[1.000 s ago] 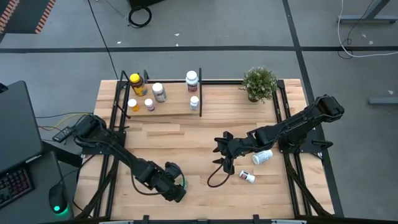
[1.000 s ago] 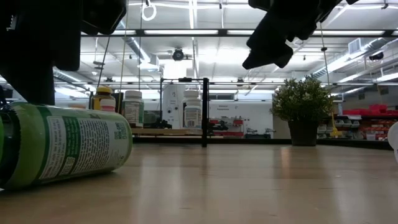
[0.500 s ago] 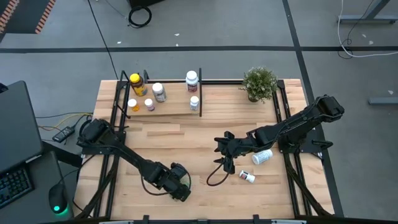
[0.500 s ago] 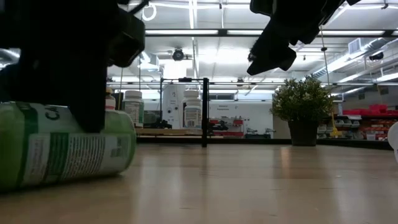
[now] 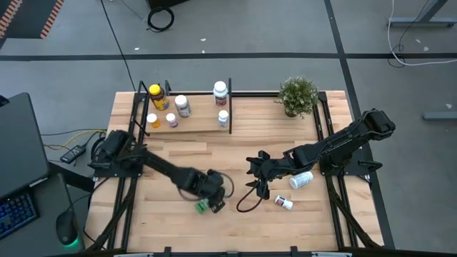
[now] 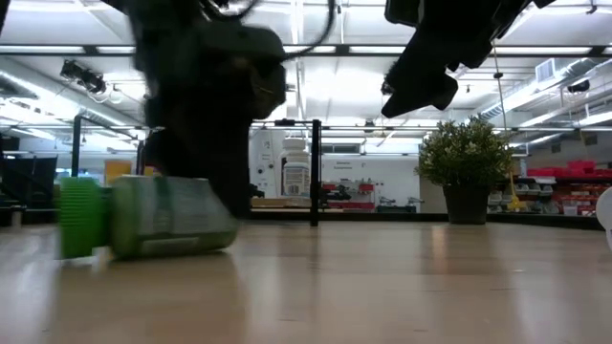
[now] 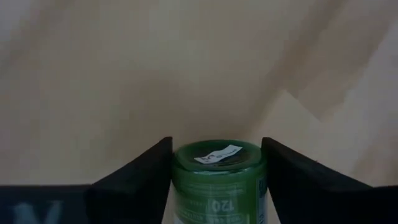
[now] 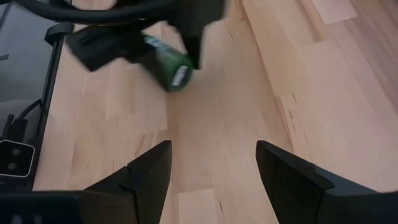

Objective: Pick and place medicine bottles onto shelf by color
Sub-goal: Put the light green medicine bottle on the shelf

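Note:
A green medicine bottle (image 7: 217, 180) lies on its side near the table's front middle, also seen as the green bottle (image 5: 202, 207) in the high view and the bottle (image 6: 163, 218) in the low view, where its cap points left. My left gripper (image 5: 212, 202) is shut on it. My right gripper (image 5: 255, 187) hangs open above the table to its right, with nothing between its fingers (image 8: 149, 168). The shelf (image 5: 189, 123) at the far left carries an amber yellow-capped bottle (image 5: 157, 96) and several white bottles. My left gripper pinches the green bottle's round sides (image 7: 179, 174) between its two fingers (image 7: 149, 165), close to the flat end that bears a white sticker. The fingers come from above, slanting steeply down, one on each side. The bottle lies level at the table top.
Two white bottles (image 5: 301, 180) (image 5: 284, 203) lie on the table at the right, below my right arm. A small potted plant (image 5: 298, 95) stands at the far right. A dark cable loop (image 5: 246, 205) hangs by my right gripper. Bare boards lie between the shelf and the grippers.
My left gripper has swung toward the table's right and a little away from the near edge, sinking and rolling its wrist. The green bottle has gone with it: it has turned about on the table and now sits farther from the near edge, with its cap showing.

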Tool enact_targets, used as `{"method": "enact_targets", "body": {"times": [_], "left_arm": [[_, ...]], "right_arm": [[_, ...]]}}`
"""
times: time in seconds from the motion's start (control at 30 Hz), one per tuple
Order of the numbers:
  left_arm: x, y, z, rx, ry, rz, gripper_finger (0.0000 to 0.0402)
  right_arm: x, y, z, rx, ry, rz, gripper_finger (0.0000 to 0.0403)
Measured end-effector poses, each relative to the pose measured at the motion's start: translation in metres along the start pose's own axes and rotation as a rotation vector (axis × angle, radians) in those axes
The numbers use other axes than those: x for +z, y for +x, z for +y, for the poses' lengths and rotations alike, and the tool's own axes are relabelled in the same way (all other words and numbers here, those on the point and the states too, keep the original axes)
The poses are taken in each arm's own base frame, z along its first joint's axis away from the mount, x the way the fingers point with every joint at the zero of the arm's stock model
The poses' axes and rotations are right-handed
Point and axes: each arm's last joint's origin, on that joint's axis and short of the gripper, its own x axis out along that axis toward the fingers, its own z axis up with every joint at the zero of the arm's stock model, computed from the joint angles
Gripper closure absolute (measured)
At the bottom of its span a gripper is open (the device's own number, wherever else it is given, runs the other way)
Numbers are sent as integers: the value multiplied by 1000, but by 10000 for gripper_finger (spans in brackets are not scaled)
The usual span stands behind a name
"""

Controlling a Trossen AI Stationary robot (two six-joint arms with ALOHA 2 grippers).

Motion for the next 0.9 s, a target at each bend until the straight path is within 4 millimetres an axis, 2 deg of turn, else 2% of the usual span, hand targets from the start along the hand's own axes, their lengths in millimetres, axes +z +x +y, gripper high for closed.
{"method": "enact_targets", "body": {"times": [0.1,0.2,0.4,0.5,0.6,0.7,0.77,0.9], "left_arm": [[17,-2,13,-3,0,35,186],[26,-13,21,-22,-30,73,166],[32,-58,19,-89,-17,-21,117],[36,-80,20,-111,-28,-110,116],[36,-94,22,-128,-34,-135,123],[26,-104,20,-146,-51,-91,130],[11,-110,13,-156,-43,-56,134],[-23,-116,-6,-189,-25,-12,141]], "right_arm": [[0,0,0,-1,2,2,162],[0,0,0,-2,22,4,162],[0,0,-1,-31,21,-7,162],[1,0,-3,-47,25,-17,162],[2,1,-5,-50,31,-23,162],[4,1,-4,-43,36,-38,162],[8,1,-2,-7,19,-72,162],[13,-1,8,88,-182,-136,161]]}}
